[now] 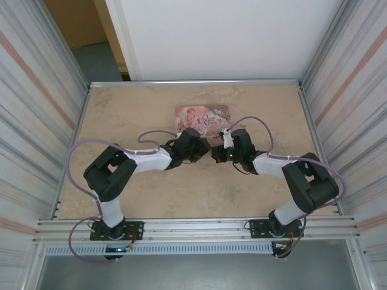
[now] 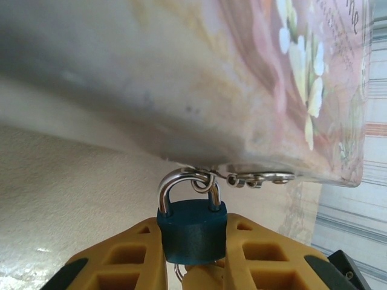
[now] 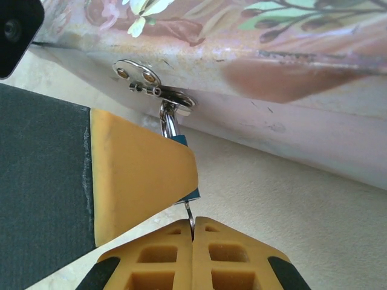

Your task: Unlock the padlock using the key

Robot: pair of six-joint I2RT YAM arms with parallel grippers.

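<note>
Padlock (image 2: 192,232): small blocky blue-teal body, matte. Its thin polished silver shackle (image 2: 171,184) is closed and hooked through the hasp ring (image 2: 202,179) at the tin's lower edge. Your left fingers (image 2: 130,260), yellow waffle-moulded pads, clamp the body from both sides. Your right fingers (image 3: 236,257) are pressed together on a thin silver piece (image 3: 190,216) under the lock, likely the key, but whether it is seated in the lock is hidden. Unlocking is not yet done. Pink floral tin box (image 2: 181,90), glossy, scuffed; mottled beige desk (image 2: 60,199)

pink tin (image 1: 202,116) walling off 12 o'clock, left pincer (image 2: 193,254) and right pincer (image 3: 193,235) crowding the padlock (image 2: 192,232), bare surface (image 1: 199,193) free at 6 o'clock
</note>
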